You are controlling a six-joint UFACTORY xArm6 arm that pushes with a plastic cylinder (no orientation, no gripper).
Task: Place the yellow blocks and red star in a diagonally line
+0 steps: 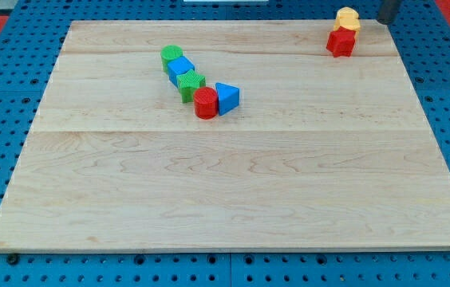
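The yellow block [348, 18] sits at the board's far corner toward the view's top right, touching the red star [341, 42] just below it. A dark rod enters at the view's top edge, my tip [387, 21] just right of the yellow block and apart from it; it has no jaws to spread or close. Well apart, toward the view's upper left, a green cylinder [171, 55], blue block [181, 68], green block [191, 83], red cylinder [206, 104] and blue triangle [226, 97] form a slanting chain on the wooden board [233, 191].
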